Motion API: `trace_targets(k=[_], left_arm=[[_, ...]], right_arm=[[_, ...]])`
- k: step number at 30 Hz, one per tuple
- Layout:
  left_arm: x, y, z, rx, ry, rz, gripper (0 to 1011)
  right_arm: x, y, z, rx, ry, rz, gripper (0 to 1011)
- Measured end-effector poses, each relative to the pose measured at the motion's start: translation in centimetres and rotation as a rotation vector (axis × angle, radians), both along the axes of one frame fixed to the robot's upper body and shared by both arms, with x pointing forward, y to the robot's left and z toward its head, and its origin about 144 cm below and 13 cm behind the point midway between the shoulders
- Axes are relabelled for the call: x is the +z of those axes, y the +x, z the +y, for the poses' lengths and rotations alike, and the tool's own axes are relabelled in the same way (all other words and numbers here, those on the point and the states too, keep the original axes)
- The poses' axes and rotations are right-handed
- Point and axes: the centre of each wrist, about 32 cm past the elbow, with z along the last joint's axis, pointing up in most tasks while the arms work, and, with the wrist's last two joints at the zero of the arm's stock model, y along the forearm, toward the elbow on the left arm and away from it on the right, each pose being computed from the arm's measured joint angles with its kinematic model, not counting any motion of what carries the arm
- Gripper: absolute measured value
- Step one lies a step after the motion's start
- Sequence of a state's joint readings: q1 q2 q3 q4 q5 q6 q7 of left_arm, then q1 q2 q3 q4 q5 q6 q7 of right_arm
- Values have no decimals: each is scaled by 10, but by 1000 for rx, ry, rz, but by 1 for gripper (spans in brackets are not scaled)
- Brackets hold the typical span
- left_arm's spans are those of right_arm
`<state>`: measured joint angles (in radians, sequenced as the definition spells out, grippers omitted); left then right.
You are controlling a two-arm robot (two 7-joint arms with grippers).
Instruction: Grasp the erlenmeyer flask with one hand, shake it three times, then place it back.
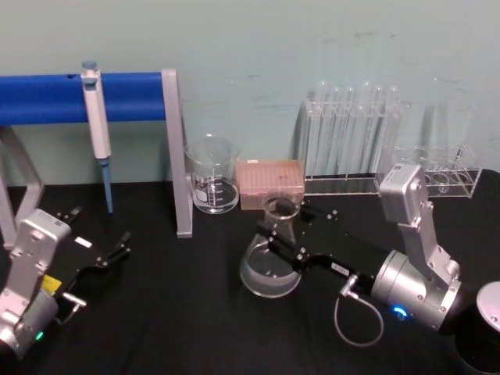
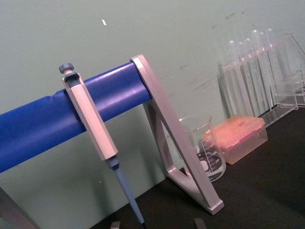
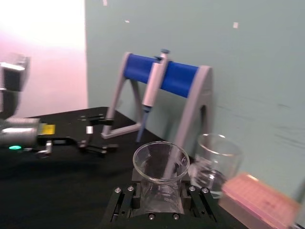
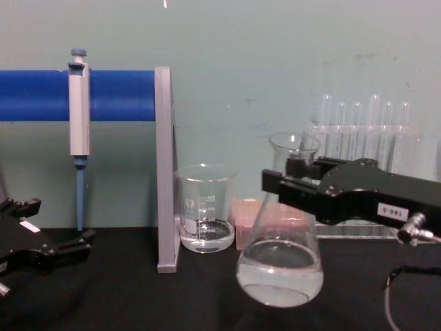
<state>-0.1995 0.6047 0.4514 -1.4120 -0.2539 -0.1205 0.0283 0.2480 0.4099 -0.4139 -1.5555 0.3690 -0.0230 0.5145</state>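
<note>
surface: black, lower frame | right claw: centre-right, clamped on the neck, probably so the liquid-holding base can swirl freely | left claw: lower left, spread apart, parked clear | erlenmeyer flask: centre, near upright, before beaker

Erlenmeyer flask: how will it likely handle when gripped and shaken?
Probably rigid but fragile: the erlenmeyer flask is clear glass. Its smooth neck, held by the right gripper, may slip when shaken. The little liquid sits low in the wide base, so it likely feels light and resists tipping. The left gripper rests aside.
</note>
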Motion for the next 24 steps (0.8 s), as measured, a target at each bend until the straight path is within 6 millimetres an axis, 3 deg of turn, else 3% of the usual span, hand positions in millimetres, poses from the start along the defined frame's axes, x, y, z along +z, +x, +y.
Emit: trace_targets(k=[12, 24], left_arm=[[0, 0, 0, 0, 0, 0, 1001], [0, 0, 0, 0, 0, 0, 1001]], right_arm=[[0, -3, 5, 109, -9, -12, 457], [-1, -3, 4, 45, 10, -20, 457]])
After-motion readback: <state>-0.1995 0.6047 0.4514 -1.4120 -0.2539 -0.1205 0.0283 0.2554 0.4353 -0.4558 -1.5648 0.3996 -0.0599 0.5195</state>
